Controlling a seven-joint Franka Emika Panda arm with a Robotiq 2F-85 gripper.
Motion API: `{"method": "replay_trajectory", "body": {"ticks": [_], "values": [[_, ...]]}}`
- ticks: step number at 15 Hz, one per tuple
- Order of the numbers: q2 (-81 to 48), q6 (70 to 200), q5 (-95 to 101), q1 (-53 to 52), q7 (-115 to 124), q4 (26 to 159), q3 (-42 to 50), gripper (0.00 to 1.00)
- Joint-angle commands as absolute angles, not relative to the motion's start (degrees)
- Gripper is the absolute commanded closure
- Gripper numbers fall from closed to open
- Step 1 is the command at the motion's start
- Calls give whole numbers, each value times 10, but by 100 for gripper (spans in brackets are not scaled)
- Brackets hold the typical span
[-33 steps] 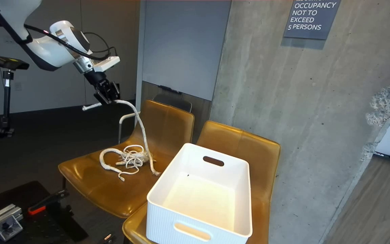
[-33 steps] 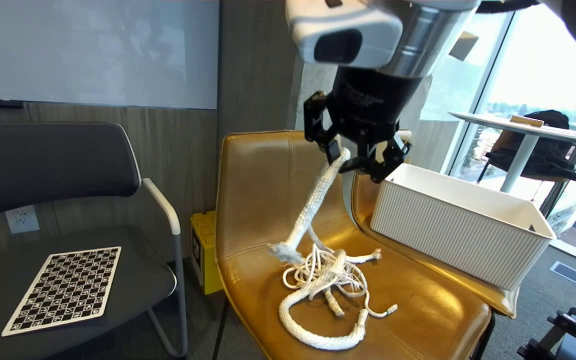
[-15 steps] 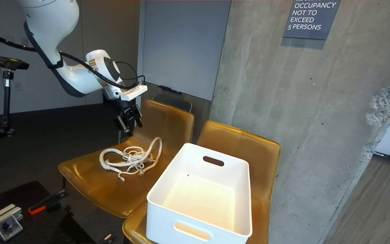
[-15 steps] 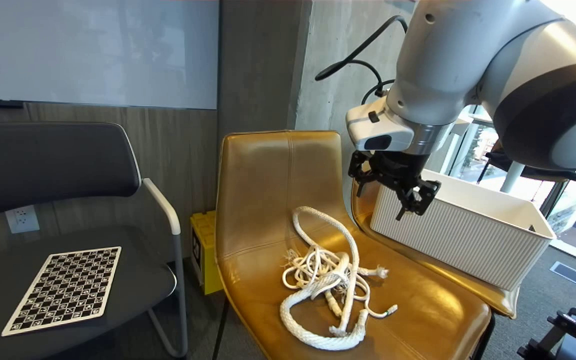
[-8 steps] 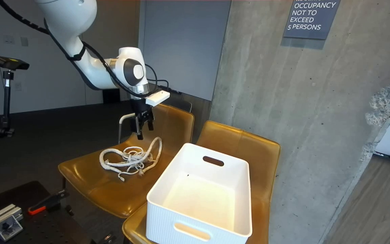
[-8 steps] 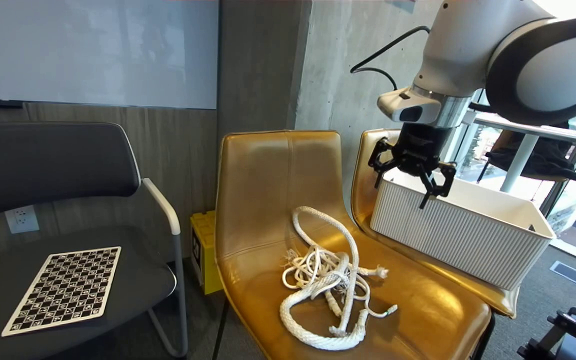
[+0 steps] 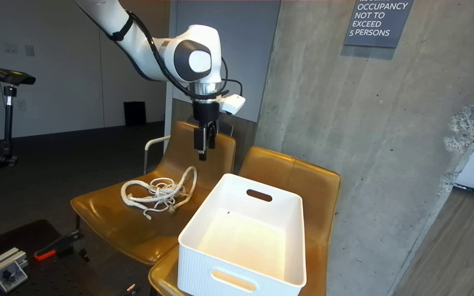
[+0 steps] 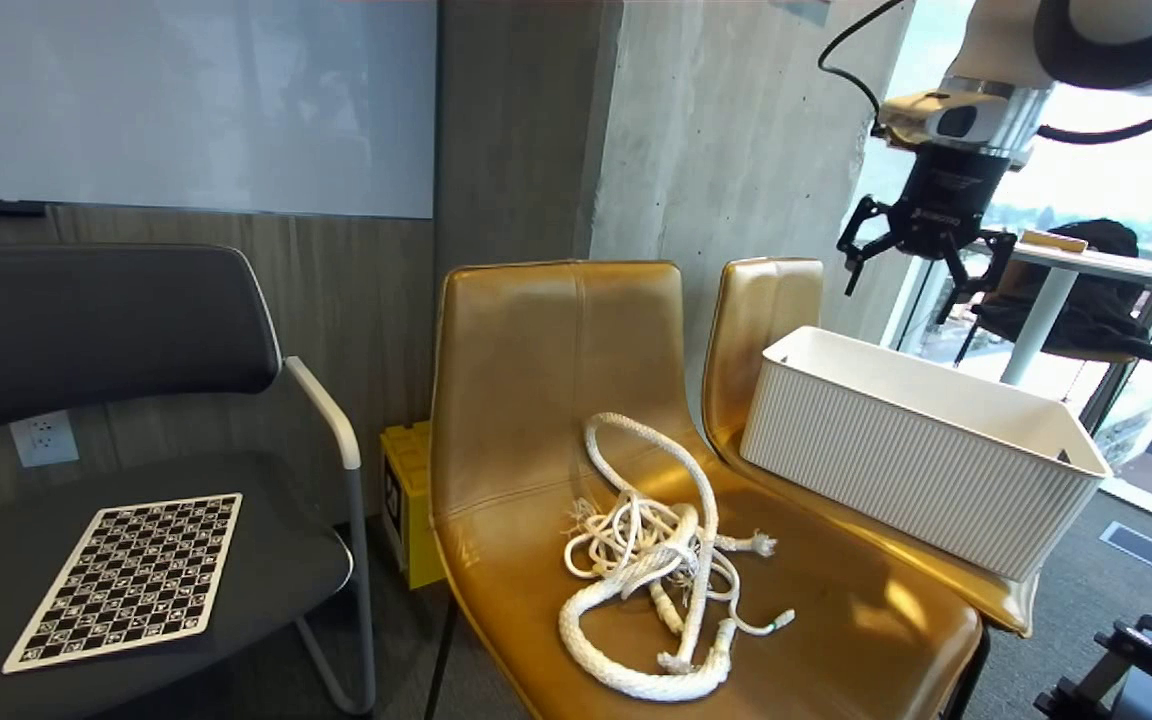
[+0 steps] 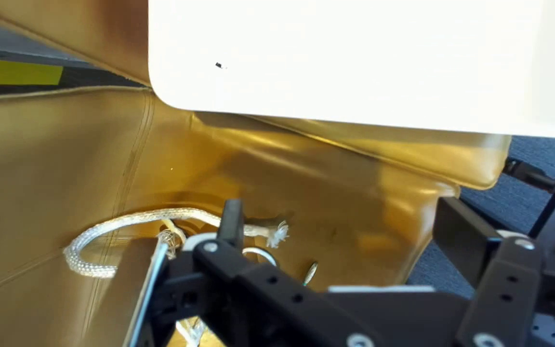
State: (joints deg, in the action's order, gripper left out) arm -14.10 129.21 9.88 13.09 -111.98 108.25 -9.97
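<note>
Grey concrete wall point(image 7: 315, 107) behind, tan leather chair point(image 8: 551, 350) in front: our tangled white braided rope point(image 8: 671, 560) lies on the chair.

Our black two-fingered gripper point(image 8: 896, 304) hangs above and apart from it, fingers spread wide, nothing between them. From the gripper, we find the rope lower and off to one side in both exterior views, partly hidden behind one finger in the wrist view; it loops over itself, so we read no single long axis, though one thick strand arches toward the chair's back. Beside that chair, a white ribbed plastic bin point(image 8: 906, 475) stands on a second tan leather chair point(image 7: 303, 176). Farther out, a dark armchair point(image 8: 101, 330) bears a black-and-white patterned board point(image 8: 131, 580).
</note>
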Motion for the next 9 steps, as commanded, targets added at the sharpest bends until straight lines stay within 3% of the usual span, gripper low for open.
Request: {"method": "replay_trajectory", "body": {"ticks": [1, 9], "values": [[-134, 1308, 78, 124, -1221, 1101, -50, 0], [-176, 1382, -7, 186, -1398, 1134, 23, 0]]}}
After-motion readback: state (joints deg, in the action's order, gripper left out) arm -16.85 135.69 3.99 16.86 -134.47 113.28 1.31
